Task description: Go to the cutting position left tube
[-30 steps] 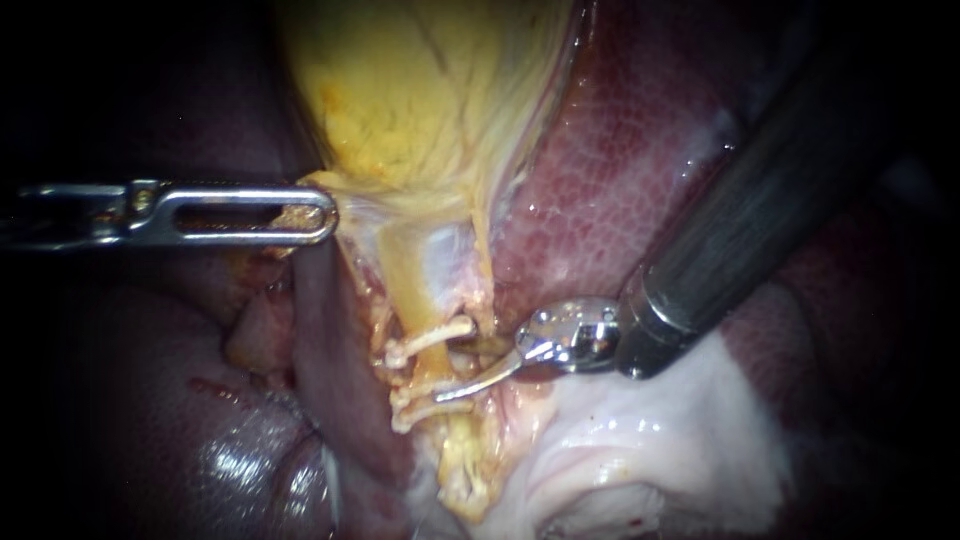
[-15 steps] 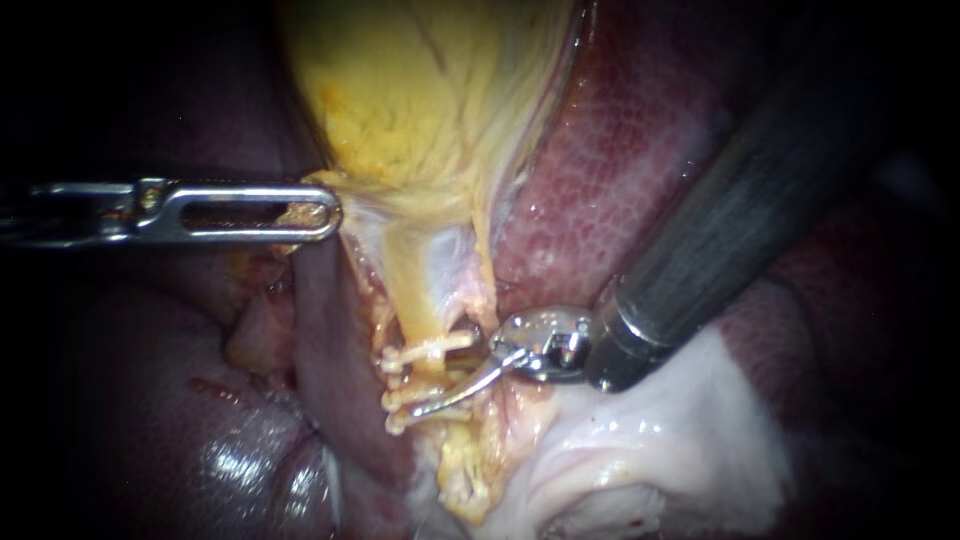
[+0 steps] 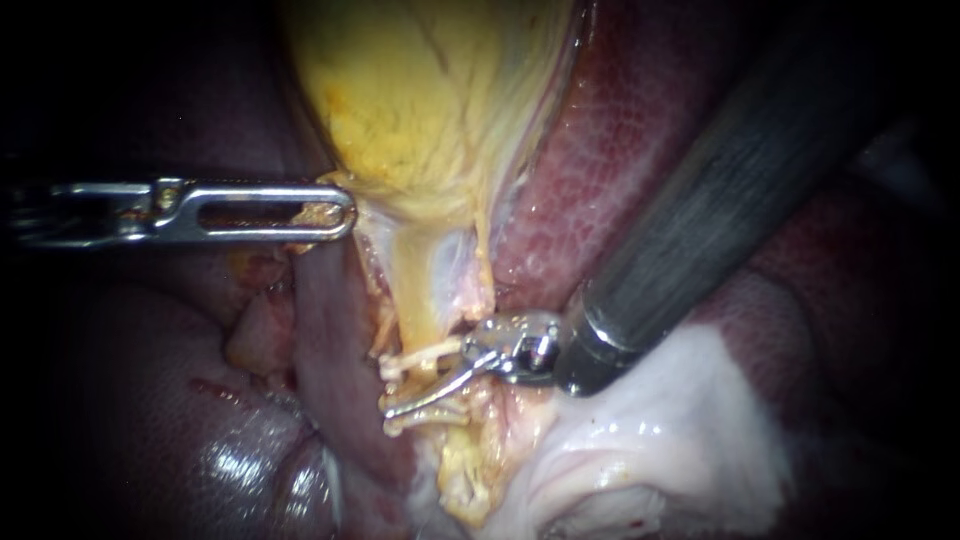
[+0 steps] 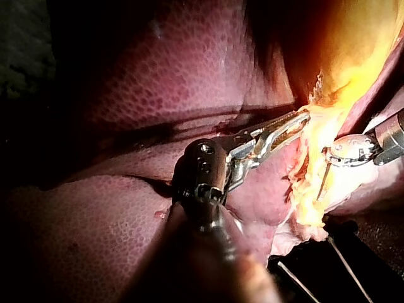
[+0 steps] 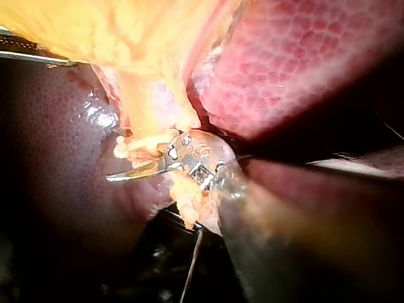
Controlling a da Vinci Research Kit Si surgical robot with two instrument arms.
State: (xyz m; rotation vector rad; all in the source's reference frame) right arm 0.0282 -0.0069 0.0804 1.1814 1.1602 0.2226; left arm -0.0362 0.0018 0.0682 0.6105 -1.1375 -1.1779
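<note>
The jaws of the left instrument are clamped on the lower edge of the gallbladder, and its shaft is laid level from the left. The jaws of the right instrument are parted. Its lower blade is laid across the left tube, which runs down from the gallbladder, between the white clips. Its dark shaft is angled down from the upper right over the liver.

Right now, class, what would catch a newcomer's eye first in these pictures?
The yellow gallbladder glows at top centre of the endoscope view, the left instrument gripping its edge. Below it, the right instrument reaches open across a tube with white clips.
</note>
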